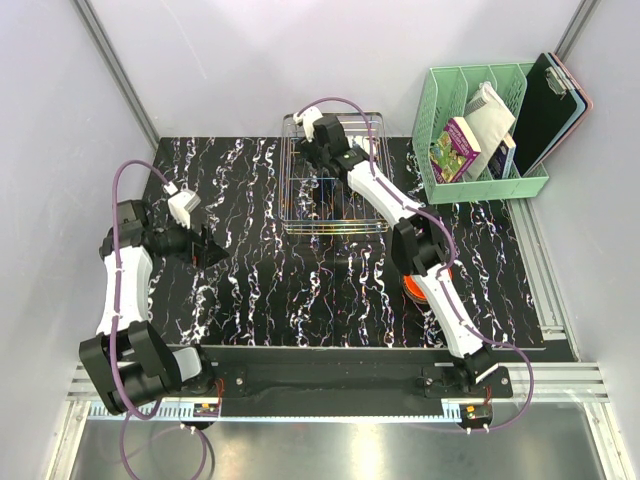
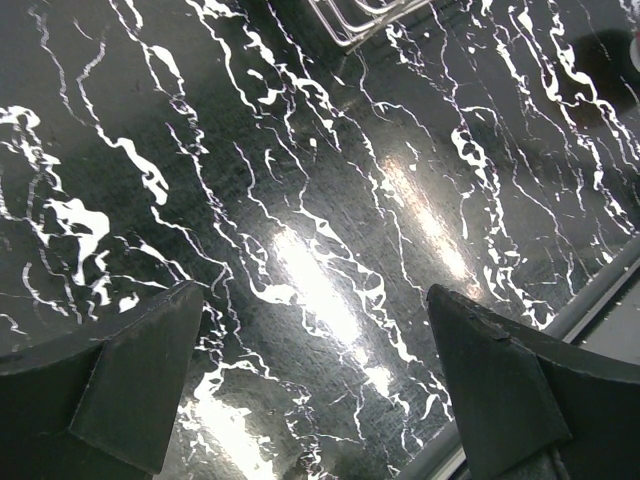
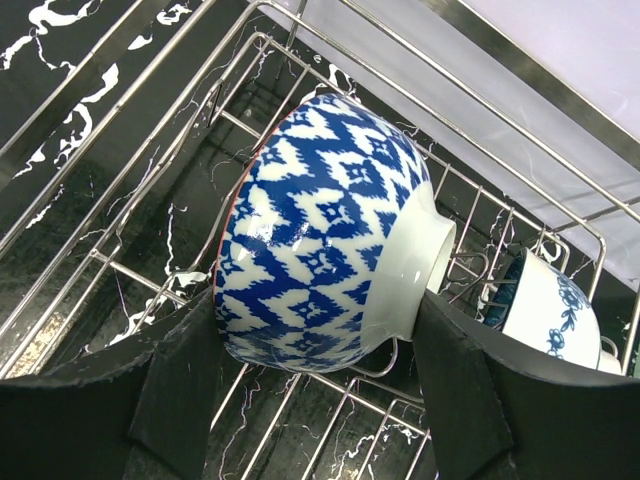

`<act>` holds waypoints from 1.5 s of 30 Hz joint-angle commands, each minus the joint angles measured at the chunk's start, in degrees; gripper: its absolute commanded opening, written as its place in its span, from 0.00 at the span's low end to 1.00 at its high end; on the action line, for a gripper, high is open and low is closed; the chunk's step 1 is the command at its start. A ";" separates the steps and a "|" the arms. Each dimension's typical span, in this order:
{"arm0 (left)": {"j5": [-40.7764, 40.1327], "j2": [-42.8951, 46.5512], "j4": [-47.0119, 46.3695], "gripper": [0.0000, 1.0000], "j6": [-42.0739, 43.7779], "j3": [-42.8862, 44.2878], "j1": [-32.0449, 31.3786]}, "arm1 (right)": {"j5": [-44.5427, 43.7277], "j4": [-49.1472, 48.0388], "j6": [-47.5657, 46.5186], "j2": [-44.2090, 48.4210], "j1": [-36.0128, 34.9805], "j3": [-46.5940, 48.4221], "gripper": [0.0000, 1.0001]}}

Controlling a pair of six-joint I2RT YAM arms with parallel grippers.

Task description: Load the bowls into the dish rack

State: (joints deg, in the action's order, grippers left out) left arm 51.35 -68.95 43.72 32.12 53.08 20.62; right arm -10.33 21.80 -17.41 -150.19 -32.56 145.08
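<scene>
A blue-and-white bowl (image 3: pixel 330 230) hangs on its side inside the dish rack (image 3: pixel 150 110), and my right gripper (image 3: pixel 315 305) is shut on it, one finger at its rim and the other at its white foot. A second blue-and-white bowl (image 3: pixel 550 310) leans in the rack's far right corner. From above, the right gripper (image 1: pixel 325 150) reaches into the silvery dish rack (image 1: pixel 335 222) at the table's back. An orange-red bowl (image 1: pixel 412 288) peeks out from under the right arm. My left gripper (image 1: pixel 212 250) stands open and empty over the marbled table's left side (image 2: pixel 315 300).
A mint-green slotted organiser (image 1: pixel 437 115) with books stands at the back right, a black clipboard (image 1: pixel 550 100) leaning behind it. A corner of the rack (image 2: pixel 350 25) shows at the top of the left wrist view. The table's metal edge (image 2: pixel 600 290) runs at its right.
</scene>
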 commanded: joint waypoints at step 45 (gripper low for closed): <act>-16.19 5.94 0.49 0.99 -2.93 7.73 -30.10 | 11.66 14.93 -3.42 72.92 11.63 -68.33 0.77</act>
State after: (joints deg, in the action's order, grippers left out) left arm 42.76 -60.97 48.42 33.19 55.09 -2.85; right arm -1.26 29.45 -18.04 -83.59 -23.29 85.91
